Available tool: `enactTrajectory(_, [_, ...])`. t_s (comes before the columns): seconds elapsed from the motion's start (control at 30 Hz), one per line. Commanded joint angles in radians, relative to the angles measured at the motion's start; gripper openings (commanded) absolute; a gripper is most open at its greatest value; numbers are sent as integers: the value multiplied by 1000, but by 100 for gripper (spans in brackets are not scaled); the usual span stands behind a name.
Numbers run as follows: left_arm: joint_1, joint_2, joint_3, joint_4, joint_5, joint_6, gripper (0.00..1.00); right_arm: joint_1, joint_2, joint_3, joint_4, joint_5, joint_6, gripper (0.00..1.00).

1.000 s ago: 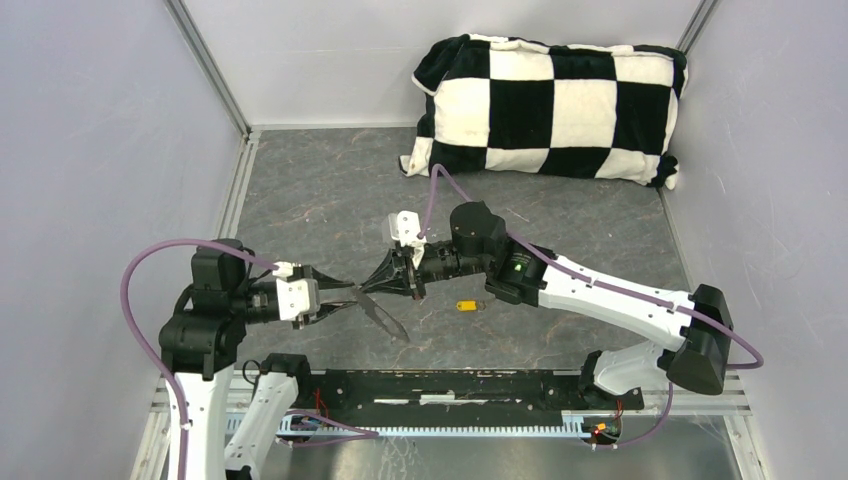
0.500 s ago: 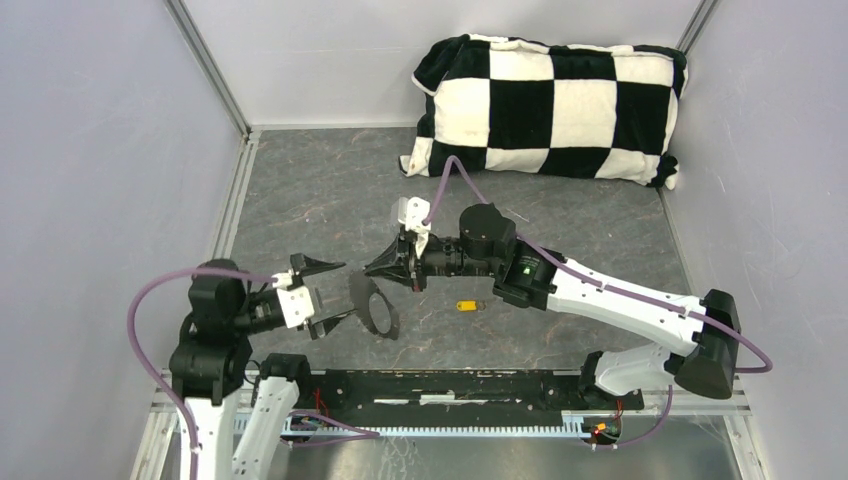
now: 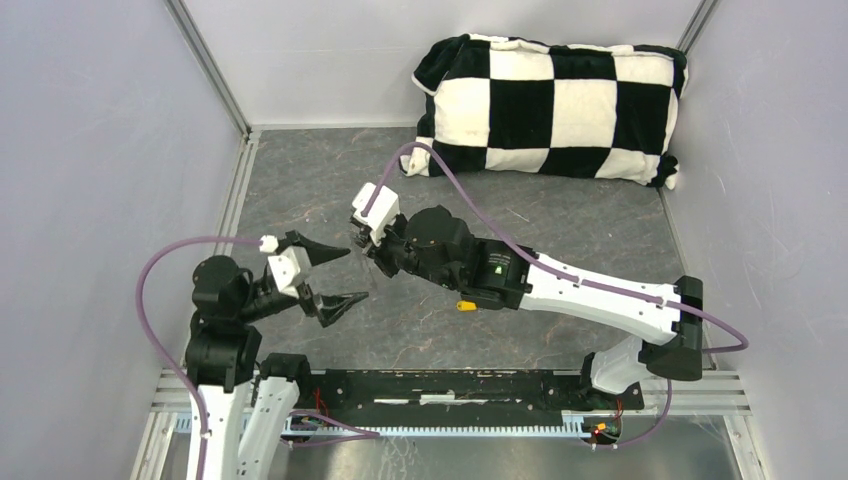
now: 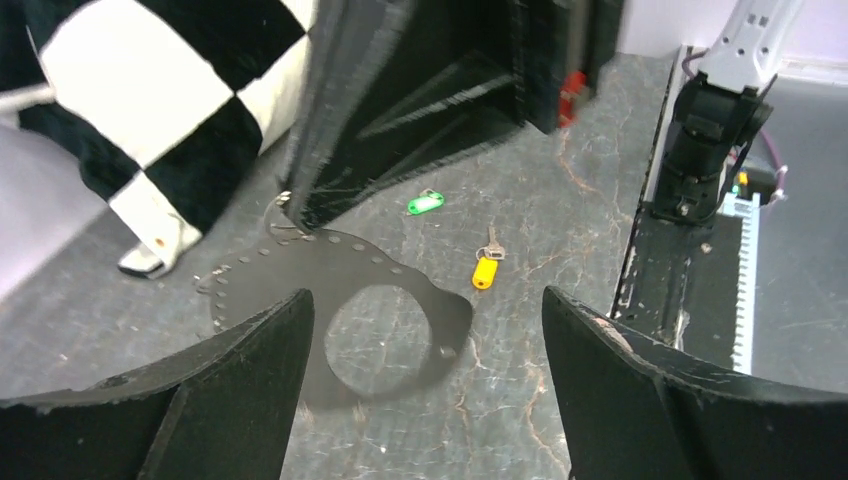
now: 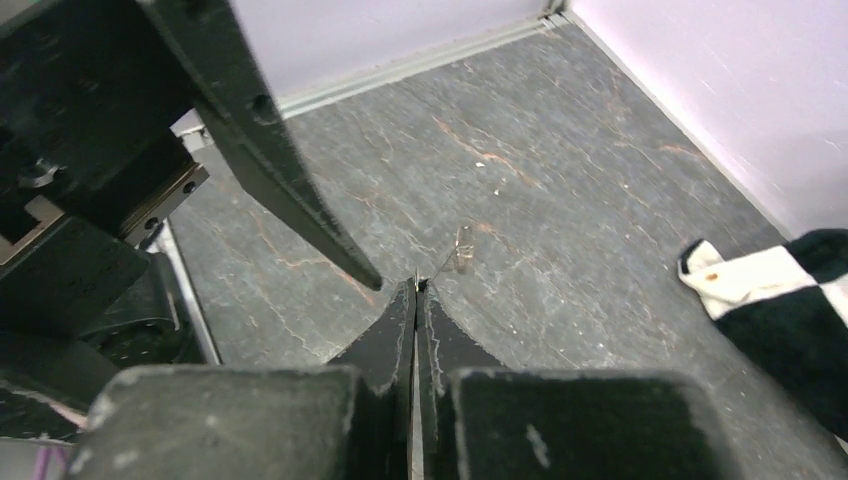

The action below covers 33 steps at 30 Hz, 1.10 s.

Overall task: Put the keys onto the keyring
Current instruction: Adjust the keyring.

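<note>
The yellow-headed key (image 3: 466, 306) lies flat on the grey floor under my right forearm, and it also shows in the left wrist view (image 4: 486, 268). There the green-headed key (image 4: 425, 203) lies a little farther off, beneath the right arm's dark body; the top view hides it. My right gripper (image 3: 366, 250) (image 5: 416, 285) is shut, with the keyring's thin grey, holed sheet sticking out of its tips edge-on. My left gripper (image 3: 356, 273) (image 4: 427, 300) stands wide open and empty just left of it, one finger (image 5: 290, 190) close to the right tips.
A black-and-white checked pillow (image 3: 550, 105) lies against the back wall. Grey walls and metal rails (image 3: 235, 190) close the floor on the left, back and right. A black bar (image 3: 450, 385) runs between the arm bases at the near edge.
My left gripper has opened wide and stayed close to the right gripper's tips. The right gripper has swung farther back, still shut.
</note>
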Motion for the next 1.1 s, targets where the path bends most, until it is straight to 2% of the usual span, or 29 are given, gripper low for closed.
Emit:
enactTrajectory(0.0, [2, 58, -29, 203, -35, -242, 90, 27, 27, 79, 9, 156, -21, 1])
enactTrajectory(0.1, [0, 80, -41, 250, -56, -290, 90, 44, 39, 82, 38, 189, -16, 1])
enactTrajectory(0.33, [2, 66, -72, 245, -82, -241, 86, 68, 70, 106, 62, 235, -6, 1])
enactTrajectory(0.4, [1, 67, -64, 197, -93, -151, 81, 71, 74, 108, 61, 235, 21, 0])
enactTrajectory(0.53, [1, 60, -44, 98, -171, 69, 64, 73, 79, 115, 48, 241, 32, 1])
enactTrajectory(0.73, [0, 49, -16, 77, -253, 184, 51, 74, 76, 103, 32, 251, 46, 1])
enactTrajectory(0.8, [2, 54, 0, 59, -273, 187, 51, 74, 71, 94, 31, 262, 47, 0])
enactTrajectory(0.87, [1, 64, 22, 49, -262, 140, 56, 75, 71, 84, 34, 268, 50, 1])
enactTrajectory(0.93, [2, 68, 34, 48, -194, 64, 63, 74, 78, 83, 35, 268, 53, 0])
enactTrajectory(1.07, [1, 64, 20, 52, -91, -66, 68, 74, 95, 95, 29, 266, 57, 0])
